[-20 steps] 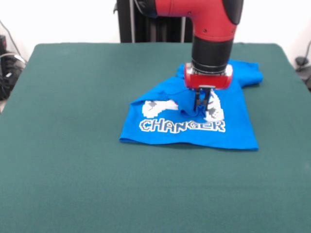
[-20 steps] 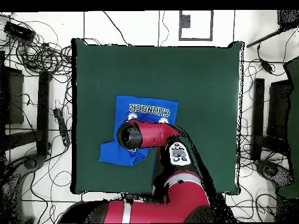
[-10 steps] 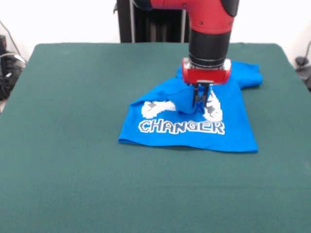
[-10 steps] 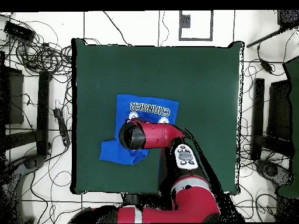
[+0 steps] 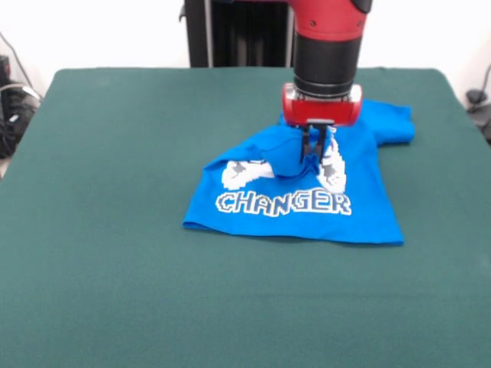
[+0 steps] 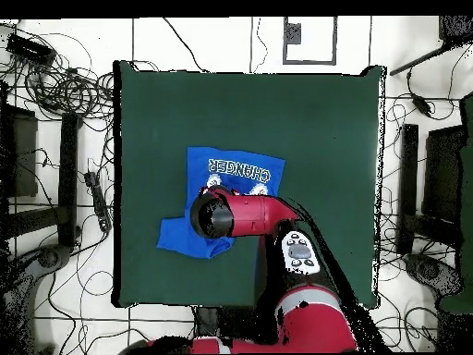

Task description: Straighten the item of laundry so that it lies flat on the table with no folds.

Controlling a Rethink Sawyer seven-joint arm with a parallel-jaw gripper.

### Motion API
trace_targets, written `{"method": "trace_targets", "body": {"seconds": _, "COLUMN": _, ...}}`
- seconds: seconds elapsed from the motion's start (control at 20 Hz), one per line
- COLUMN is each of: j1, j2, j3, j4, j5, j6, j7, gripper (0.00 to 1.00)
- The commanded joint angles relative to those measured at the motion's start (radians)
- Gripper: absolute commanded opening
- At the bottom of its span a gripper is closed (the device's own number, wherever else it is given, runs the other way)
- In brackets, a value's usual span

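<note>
Beneath the gripper [image 5: 314, 147] a bunched fold of the blue T-shirt [image 5: 307, 201] is held pinched, best drawn out low across the worktop [image 5: 115, 253], slowly.

Red-black arm descends vertically from above; claw [image 5: 314, 147] points straight down, fingers pinched together on cloth.

even, bright light falls from above with no glare on the matte table [image 5: 115, 230]. a thin soft shadow lies under the blue t-shirt [image 5: 307, 207] hem. the print reads sharp.
</note>
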Motion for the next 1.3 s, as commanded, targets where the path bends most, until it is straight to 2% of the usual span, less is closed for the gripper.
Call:
{"method": "trace_targets", "body": {"seconds": 0.05, "j1": 0.011, "j2": 0.033, "j3": 0.097, "j4": 0.019, "j5": -0.03, "j6": -0.012, "j7": 0.056, "gripper": 0.0}}
{"method": "trace_targets", "body": {"seconds": 0.1, "j1": 0.007, "j2": 0.033, "j3": 0.101, "j4": 0.024, "j5": -0.031, "j6": -0.028, "j7": 0.062, "gripper": 0.0}}
{"method": "trace_targets", "body": {"seconds": 0.15, "j1": 0.005, "j2": 0.034, "j3": 0.103, "j4": 0.027, "j5": -0.032, "j6": -0.035, "j7": 0.062, "gripper": 1.0}}
{"method": "trace_targets", "body": {"seconds": 0.45, "j1": 0.019, "j2": 0.037, "j3": 0.093, "j4": 0.017, "j5": -0.02, "j6": 0.012, "j7": 0.061, "gripper": 1.0}}
{"method": "trace_targets", "body": {"seconds": 0.95, "j1": 0.027, "j2": 0.037, "j3": 0.091, "j4": 0.019, "j5": -0.017, "j6": 0.01, "j7": 0.068, "gripper": 1.0}}
{"method": "trace_targets", "body": {"seconds": 1.3, "j1": 0.047, "j2": 0.094, "j3": 0.089, "j4": -0.02, "j5": -0.009, "j6": -0.027, "j7": 0.086, "gripper": 1.0}}
